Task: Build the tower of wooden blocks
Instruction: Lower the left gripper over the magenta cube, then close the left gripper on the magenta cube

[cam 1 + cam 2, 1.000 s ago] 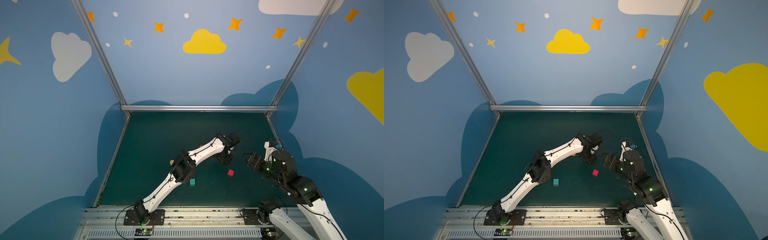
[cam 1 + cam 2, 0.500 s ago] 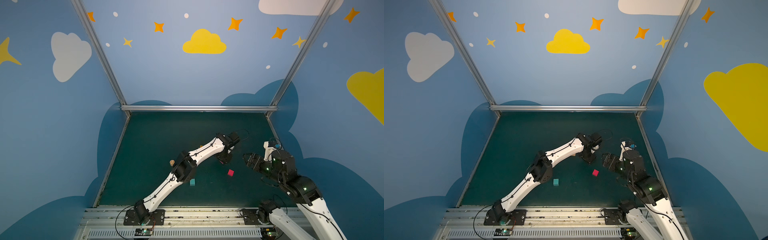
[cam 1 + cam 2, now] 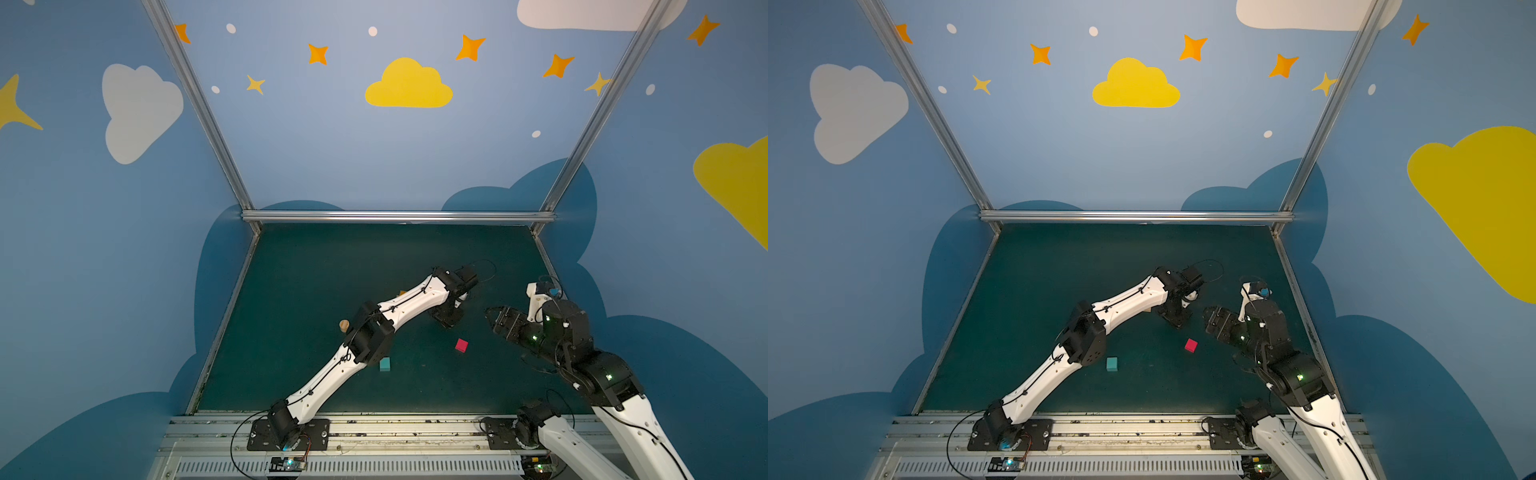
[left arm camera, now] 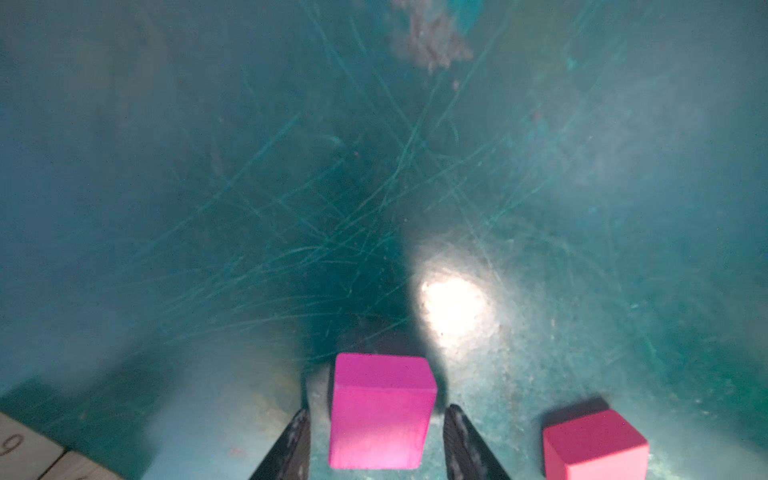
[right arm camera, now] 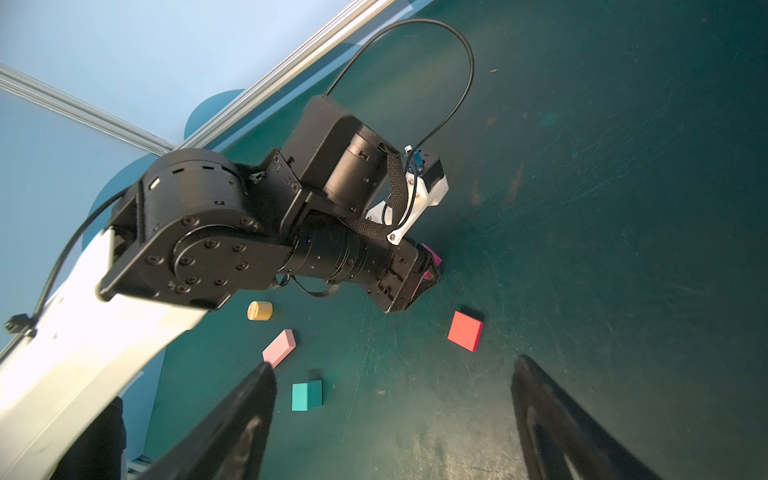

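Note:
In the left wrist view a magenta cube sits on the mat between my left gripper. Its jaws are open, with a narrow gap on each side of the cube. A red cube lies close beside it. In both top views the left gripper points down at mid-mat. My right gripper hovers open and empty to the right of it. The right wrist view shows a teal cube, a pink oblong and a tan cylinder. The tower is out of view.
Tan block edges show at a corner of the left wrist view. The left arm stretches across the mat between the tan cylinder and the teal cube. An aluminium rail bounds the mat's far edge.
My left gripper's jaws have narrowed around the magenta cube. Both arms stay almost where they were, and the right gripper has not changed.

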Robot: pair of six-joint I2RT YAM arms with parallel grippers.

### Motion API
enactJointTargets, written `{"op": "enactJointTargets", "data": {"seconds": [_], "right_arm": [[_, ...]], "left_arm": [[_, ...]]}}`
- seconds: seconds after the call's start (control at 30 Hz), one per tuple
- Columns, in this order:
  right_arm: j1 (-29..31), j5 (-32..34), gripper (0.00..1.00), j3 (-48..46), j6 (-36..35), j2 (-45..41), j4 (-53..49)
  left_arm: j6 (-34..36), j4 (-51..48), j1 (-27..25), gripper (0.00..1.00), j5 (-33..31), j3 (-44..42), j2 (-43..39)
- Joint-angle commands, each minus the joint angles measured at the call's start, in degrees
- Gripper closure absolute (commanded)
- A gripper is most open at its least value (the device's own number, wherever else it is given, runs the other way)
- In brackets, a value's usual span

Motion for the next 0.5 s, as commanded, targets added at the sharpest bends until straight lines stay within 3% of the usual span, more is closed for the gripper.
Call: {"op": "enactJointTargets", "data": {"seconds": [0.0, 0.47], "right_arm": [[-0.34, -0.26, 0.13, -0.52, 0.0, 0.13, 1.14], [-0.5, -0.29, 0.13, -1.13, 0.02, 0.27, 1.22]], "left_arm": [[-1.46, -0.82, 0.12, 0.5, 1.98, 0.36, 0.3], [-3.52, -0.48, 0.14, 0.55, 0.67, 0.02, -0.3]]}}
